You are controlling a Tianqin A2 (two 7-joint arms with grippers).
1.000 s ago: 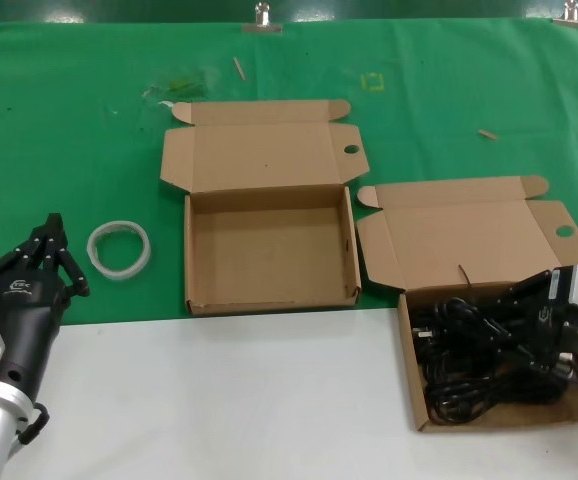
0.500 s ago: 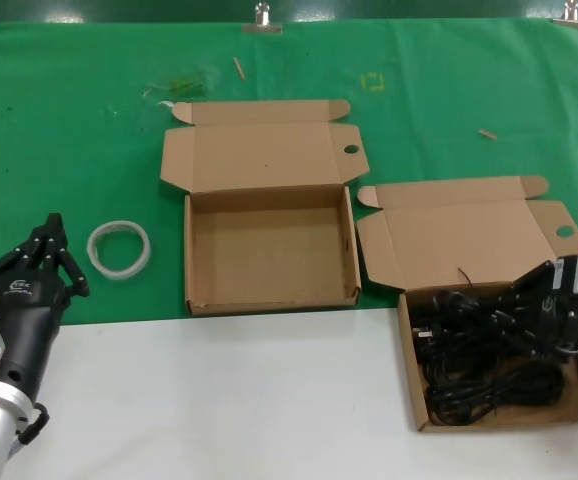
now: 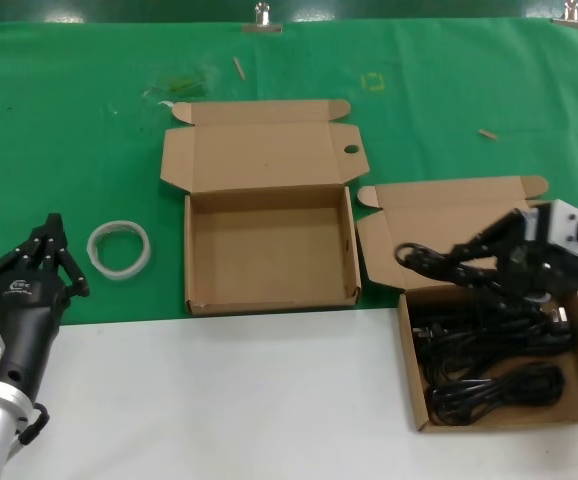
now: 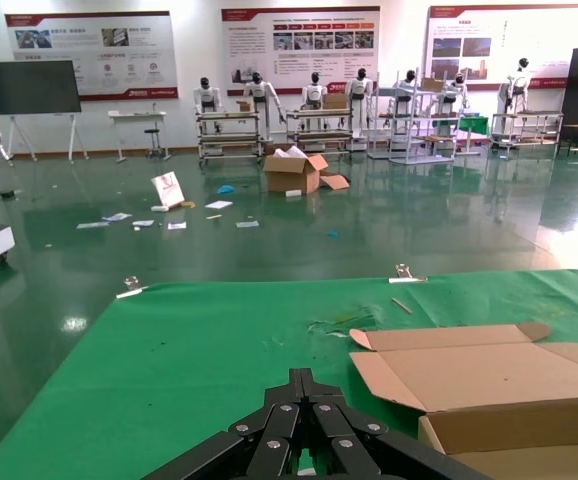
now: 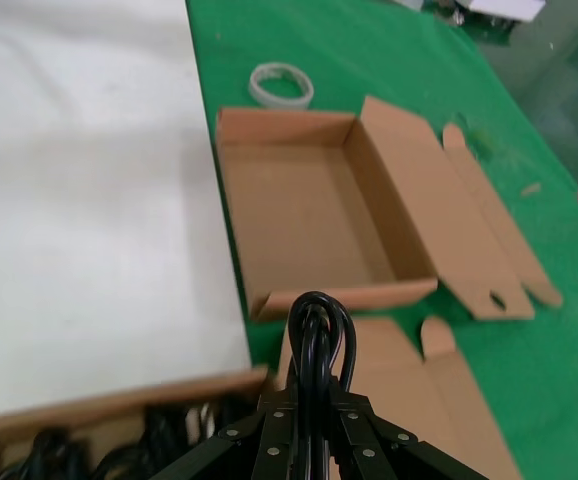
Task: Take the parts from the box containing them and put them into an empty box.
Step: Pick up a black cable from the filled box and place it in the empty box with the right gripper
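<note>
No wording can be read anywhere; the wall posters (image 4: pixel 299 45) carry print too small to make out.

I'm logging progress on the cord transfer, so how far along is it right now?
Nothing is moved yet: the empty box holds no cords. In hand: the right gripper is shut on one coiled cord, held above the full box. Left: carry it over, then the other cords. The left gripper waits beside the white ring.
</note>
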